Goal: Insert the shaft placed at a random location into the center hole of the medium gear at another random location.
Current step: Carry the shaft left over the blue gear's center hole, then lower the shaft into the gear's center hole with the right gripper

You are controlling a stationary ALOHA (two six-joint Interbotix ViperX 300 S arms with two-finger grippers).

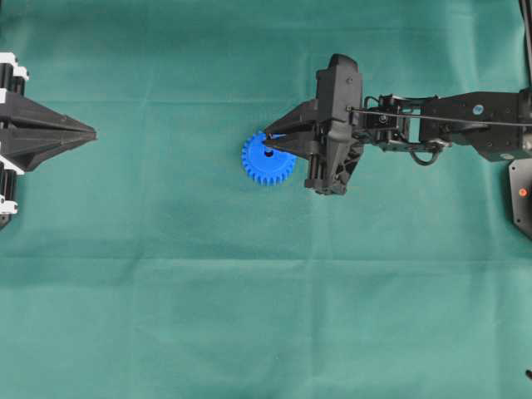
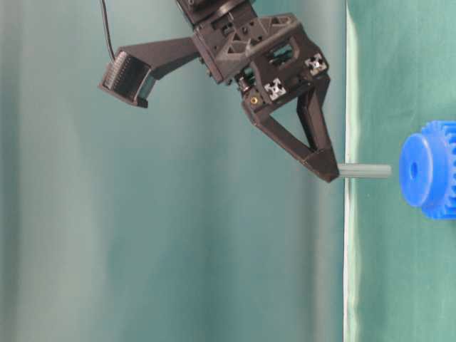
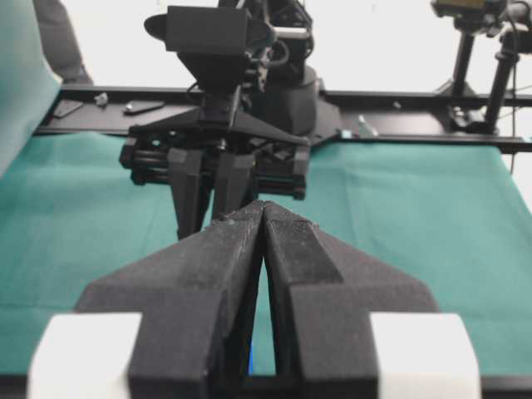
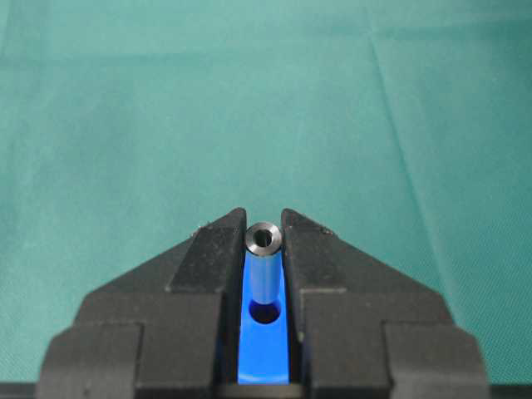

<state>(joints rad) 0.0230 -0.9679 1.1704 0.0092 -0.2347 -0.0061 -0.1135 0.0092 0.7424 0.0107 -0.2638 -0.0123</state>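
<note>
Right pincer (image 4: 264, 218) clamped on the shaft (image 4: 264, 266), pin gripped between the fingertips (image 4: 218, 249) and pointing down at the medium gear (image 1: 268, 158). Gear lies flat on the green-covered desk (image 1: 166, 291), near its middle. Shaft tip sits above the center hole (image 4: 264, 313), just short of the gear face in the table-level view. Left pincer (image 1: 90, 133) pressed together, holding nothing, at the left edge.
</note>
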